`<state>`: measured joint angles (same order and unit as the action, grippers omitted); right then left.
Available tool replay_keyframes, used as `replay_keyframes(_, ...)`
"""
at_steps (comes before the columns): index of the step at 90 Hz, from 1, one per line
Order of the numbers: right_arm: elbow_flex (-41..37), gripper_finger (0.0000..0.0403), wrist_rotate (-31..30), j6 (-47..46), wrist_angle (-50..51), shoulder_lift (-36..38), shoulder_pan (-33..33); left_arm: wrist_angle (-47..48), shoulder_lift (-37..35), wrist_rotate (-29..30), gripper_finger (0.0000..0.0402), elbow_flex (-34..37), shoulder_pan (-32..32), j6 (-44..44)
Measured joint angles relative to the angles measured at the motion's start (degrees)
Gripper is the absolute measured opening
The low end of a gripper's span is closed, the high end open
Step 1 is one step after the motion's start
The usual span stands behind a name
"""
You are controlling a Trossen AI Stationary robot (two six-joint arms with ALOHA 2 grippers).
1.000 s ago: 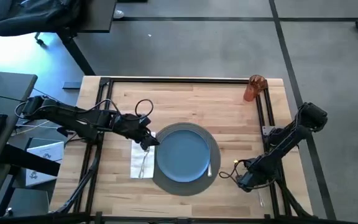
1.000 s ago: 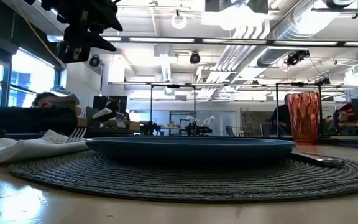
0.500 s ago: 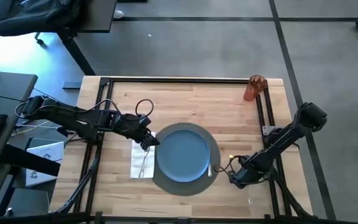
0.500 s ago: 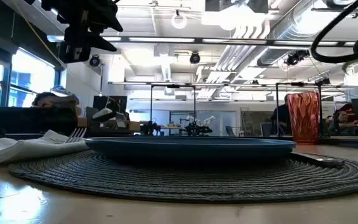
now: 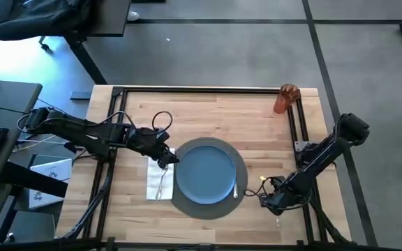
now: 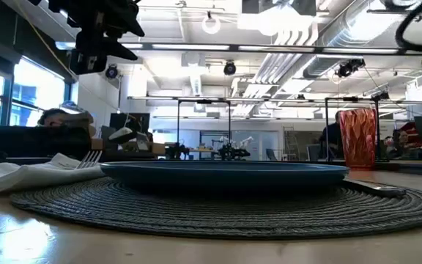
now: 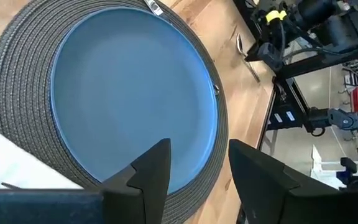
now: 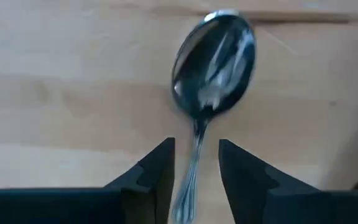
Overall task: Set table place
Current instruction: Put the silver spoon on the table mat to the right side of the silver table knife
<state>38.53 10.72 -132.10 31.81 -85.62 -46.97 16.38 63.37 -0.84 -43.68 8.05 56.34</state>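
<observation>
- The left gripper (image 5: pixel 165 157) hovers with its fingers (image 7: pixel 151 171) apart and nothing between them; the white napkin (image 5: pixel 156 183) with the fork (image 5: pixel 162 183) on it lies just below it.
- Just to that gripper's right, the blue plate (image 5: pixel 204 172) sits centred on the round grey mat (image 5: pixel 241 162).
- A knife (image 5: pixel 236 188) lies on the mat's right edge, between plate and right gripper.
- The right gripper (image 5: pixel 269 201) is low over the table (image 5: pixel 208 115), fingers slightly apart astride the handle of the spoon (image 8: pixel 213 59), whose bowl lies ahead of the fingertips; I cannot tell whether they touch it.
- The orange cup (image 5: pixel 285 98) stands well behind it, at the far right corner.
</observation>
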Motion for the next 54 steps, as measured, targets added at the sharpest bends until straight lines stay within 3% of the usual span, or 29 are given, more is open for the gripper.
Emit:
replay_keyframes(11, -4.4, 0.0069, 0.3, 0.7, -8.3, 0.5, 0.9, 0.0, 0.0, -0.4, 0.0146, 0.0, 0.0, 0.0)
replay_keyframes(26, -5.3, 0.0009, -0.3, 3.2, -9.7, 0.5, 2.2, 0.1, 0.0, -0.4, 0.0146, 0.0, 0.2, 0.0)
replay_keyframes(45, -1.6, 0.0, -1.4, 3.5, -5.4, 0.1, 3.5, 0.0, 0.0, -0.4, 0.0146, 0.0, 0.2, 0.4)
replay_keyframes(54, 1.1, 0.0, -6.0, 3.6, -3.4, 0.5, 3.9, 0.0, 0.0, -0.4, 0.0146, 0.0, 0.2, 0.4)
